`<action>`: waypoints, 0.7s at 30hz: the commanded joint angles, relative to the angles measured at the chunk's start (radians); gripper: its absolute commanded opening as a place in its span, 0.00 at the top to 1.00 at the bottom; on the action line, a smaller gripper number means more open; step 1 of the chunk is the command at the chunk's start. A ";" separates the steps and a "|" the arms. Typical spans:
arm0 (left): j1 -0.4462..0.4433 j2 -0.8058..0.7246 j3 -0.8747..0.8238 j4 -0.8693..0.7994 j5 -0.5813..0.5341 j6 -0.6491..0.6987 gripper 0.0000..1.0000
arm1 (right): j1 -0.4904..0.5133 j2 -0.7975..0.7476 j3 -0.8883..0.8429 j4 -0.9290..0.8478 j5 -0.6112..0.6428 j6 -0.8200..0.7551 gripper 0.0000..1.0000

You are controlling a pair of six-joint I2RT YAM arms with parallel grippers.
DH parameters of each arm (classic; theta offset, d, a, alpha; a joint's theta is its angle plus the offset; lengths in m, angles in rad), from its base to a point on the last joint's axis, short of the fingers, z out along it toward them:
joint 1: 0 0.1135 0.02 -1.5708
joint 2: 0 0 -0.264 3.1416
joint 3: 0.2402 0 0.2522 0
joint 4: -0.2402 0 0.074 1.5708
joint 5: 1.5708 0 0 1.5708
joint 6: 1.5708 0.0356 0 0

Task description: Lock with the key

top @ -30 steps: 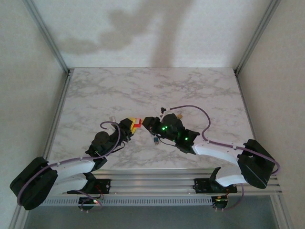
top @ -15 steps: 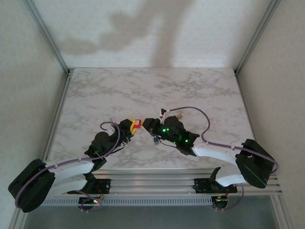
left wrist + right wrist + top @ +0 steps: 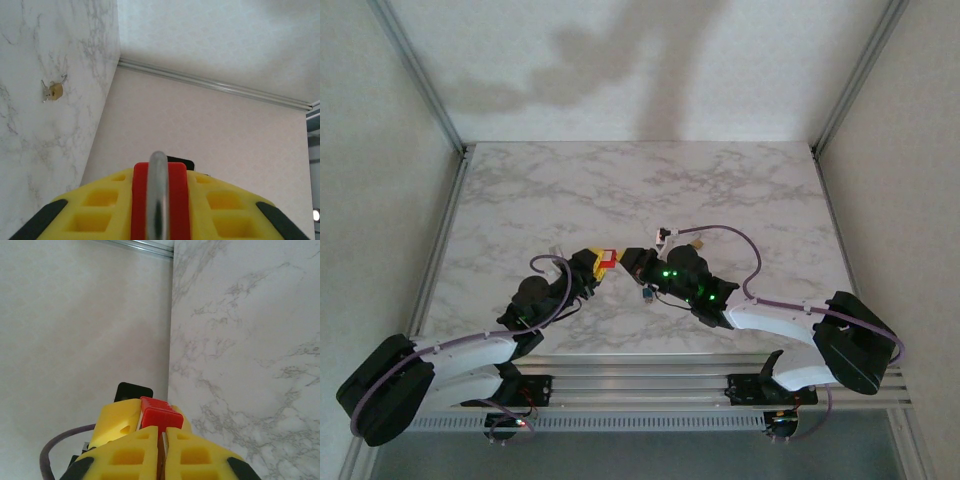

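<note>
A red padlock point(image 3: 608, 261) with a silver shackle point(image 3: 158, 195) is held above the marble table point(image 3: 620, 190) with my left gripper point(image 3: 601, 264) shut on it. In the left wrist view its yellow fingers point(image 3: 102, 202) flank the red body point(image 3: 176, 200). My right gripper point(image 3: 631, 262) meets the padlock from the right. Its yellow fingers point(image 3: 130, 457) are shut on a thin key blade point(image 3: 163, 439) pointing at the padlock's red end point(image 3: 160, 415). A small blue object lies on the table below the right gripper.
A small brass lock with keys point(image 3: 698, 241) lies on the table right of the grippers; in the left wrist view this brass lock point(image 3: 54, 91) is at far left. White walls with metal frame posts point(image 3: 430, 90) enclose the table.
The right arm has shifted very slightly; both grippers stay together at the padlock as the right one closes further.
</note>
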 commanded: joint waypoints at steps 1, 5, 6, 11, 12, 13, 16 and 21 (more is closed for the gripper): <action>-0.012 -0.002 0.031 -0.074 0.014 0.015 1.00 | 0.018 0.000 -0.011 0.082 -0.037 -0.033 0.93; -0.012 -0.006 0.039 -0.097 0.007 0.026 1.00 | 0.018 0.003 -0.022 0.085 -0.030 -0.028 0.96; -0.012 -0.009 0.038 -0.099 0.002 0.026 1.00 | 0.018 0.004 -0.024 0.092 -0.028 -0.026 0.97; -0.012 -0.016 0.044 -0.110 -0.003 0.029 1.00 | 0.018 0.010 -0.037 0.112 -0.023 -0.026 1.00; -0.012 -0.017 0.044 -0.113 -0.006 0.027 1.00 | 0.018 0.013 -0.038 0.115 -0.022 -0.026 1.00; -0.012 -0.020 0.041 -0.115 -0.011 0.025 1.00 | 0.018 0.015 -0.042 0.121 -0.023 -0.026 1.00; -0.013 -0.038 0.023 -0.109 -0.039 0.020 1.00 | 0.017 0.021 -0.055 0.146 -0.017 -0.028 1.00; -0.013 -0.090 -0.008 -0.121 -0.098 0.014 1.00 | 0.018 0.020 -0.094 0.204 0.001 -0.023 1.00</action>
